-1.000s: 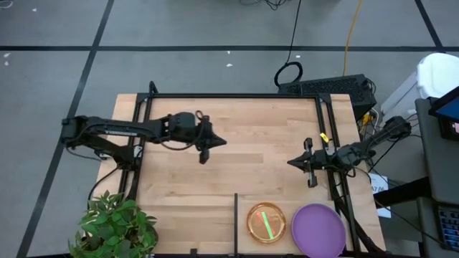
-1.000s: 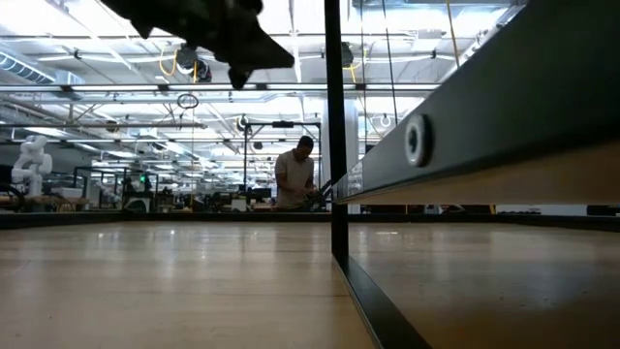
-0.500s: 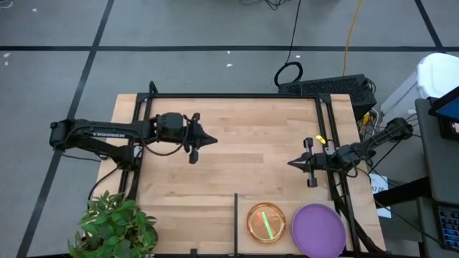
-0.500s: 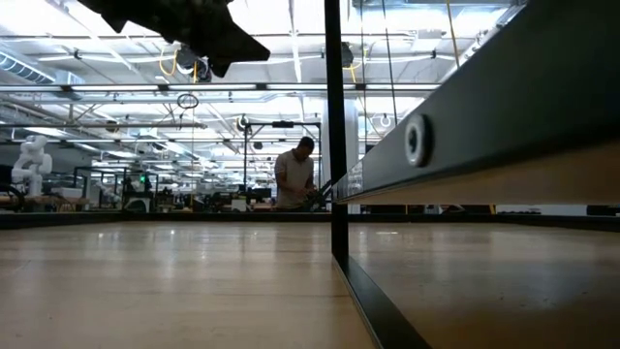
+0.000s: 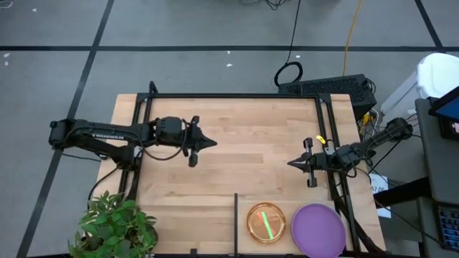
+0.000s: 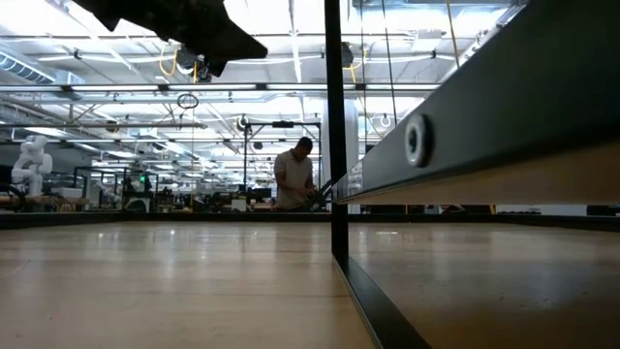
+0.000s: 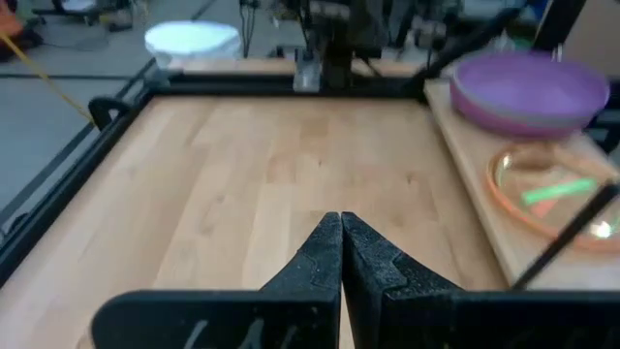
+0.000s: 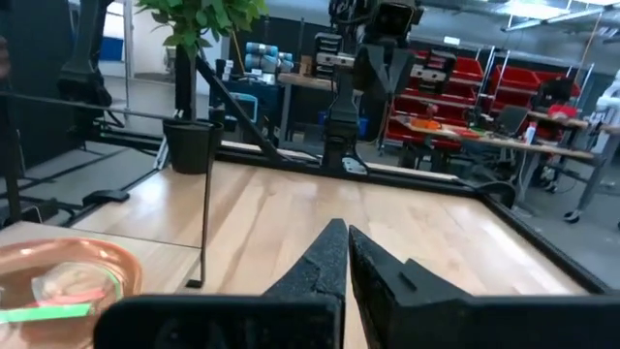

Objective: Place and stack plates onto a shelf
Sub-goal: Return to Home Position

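Observation:
Two plates lie flat on the shelf (image 5: 288, 208) at the table's near right. One is a purple plate (image 5: 318, 229) (image 7: 531, 89). The other is a translucent orange plate (image 5: 266, 222) (image 7: 547, 189) (image 8: 58, 276) with a green streak showing in it. My left gripper (image 5: 214, 142) (image 7: 340, 221) is shut on nothing and hangs above the bare tabletop at left of centre, pointing toward the table's right edge. My right gripper (image 5: 290, 163) (image 8: 339, 231) is also shut on nothing. It waits at the right edge and points toward the left.
A thin black divider bar (image 5: 236, 222) (image 6: 334, 136) edges the shelf on its left. A black metal frame (image 5: 237, 96) runs round the table. A potted plant (image 5: 115, 226) stands at the near left corner. A person (image 6: 294, 176) stands far off in the room.
My left gripper has drawn back toward the table's left edge, rolling a little about its own line and staying shut.

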`<state>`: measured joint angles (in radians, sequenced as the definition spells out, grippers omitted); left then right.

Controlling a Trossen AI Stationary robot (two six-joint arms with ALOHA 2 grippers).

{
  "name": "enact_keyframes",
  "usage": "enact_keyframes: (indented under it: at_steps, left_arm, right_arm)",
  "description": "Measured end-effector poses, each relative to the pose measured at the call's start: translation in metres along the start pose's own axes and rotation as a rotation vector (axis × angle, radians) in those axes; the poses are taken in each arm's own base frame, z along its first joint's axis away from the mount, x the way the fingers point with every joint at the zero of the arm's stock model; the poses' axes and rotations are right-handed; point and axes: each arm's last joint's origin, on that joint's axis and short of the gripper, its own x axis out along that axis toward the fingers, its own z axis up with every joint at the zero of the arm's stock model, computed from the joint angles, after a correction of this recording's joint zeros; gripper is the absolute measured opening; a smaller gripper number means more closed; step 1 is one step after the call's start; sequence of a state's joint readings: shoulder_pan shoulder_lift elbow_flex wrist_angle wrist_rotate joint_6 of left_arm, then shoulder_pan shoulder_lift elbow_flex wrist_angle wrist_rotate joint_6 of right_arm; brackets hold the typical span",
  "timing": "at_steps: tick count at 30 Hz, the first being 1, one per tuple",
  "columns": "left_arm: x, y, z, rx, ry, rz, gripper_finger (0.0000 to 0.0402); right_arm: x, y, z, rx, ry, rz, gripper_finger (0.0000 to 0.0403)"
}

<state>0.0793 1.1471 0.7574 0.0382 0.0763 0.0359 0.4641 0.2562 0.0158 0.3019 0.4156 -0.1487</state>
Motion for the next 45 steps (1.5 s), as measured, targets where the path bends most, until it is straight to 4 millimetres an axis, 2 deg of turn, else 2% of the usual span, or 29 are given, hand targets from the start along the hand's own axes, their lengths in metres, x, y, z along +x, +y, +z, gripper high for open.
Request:
enact_keyframes:
  at_steps: [3,7,15,21,27,31,37,45]
  left_arm:
    - [0.001,-0.002,-0.001,0.000,-0.054,-0.012,0.0001]
    - [0.003,-0.010,-0.021,0.057,-0.045,-0.043,0.0001]
    - [-0.006,-0.015,-0.053,0.008,-0.293,-0.080,0.0001]
    - [-0.011,-0.016,-0.074,0.020,-0.260,-0.081,0.0001]
    - [-0.017,-0.017,-0.084,0.063,-0.258,-0.101,0.0001]
    - [-0.026,-0.017,-0.106,0.085,-0.225,-0.103,0.0001]
    - [-0.041,-0.012,-0.128,0.086,-0.289,-0.066,0.0001]
    - [-0.049,-0.009,-0.139,0.066,-0.314,-0.063,0.0001]
  right_arm:
    - [0.000,0.000,0.000,-0.028,0.000,0.000,0.0000]
    - [0.000,0.000,0.001,-0.033,-0.007,-0.001,0.0000]
    - [0.000,-0.001,0.005,0.010,-0.046,-0.005,0.0000]
    - [0.000,0.000,0.004,0.024,-0.035,-0.001,0.0000]
    - [0.000,0.000,-0.001,0.049,0.014,0.005,0.0000]
    - [0.000,0.000,-0.002,0.086,0.019,0.000,0.0000]
    - [0.000,0.000,-0.002,0.037,0.019,-0.004,0.0000]
    - [0.000,-0.001,0.004,-0.026,-0.040,-0.017,0.0000]
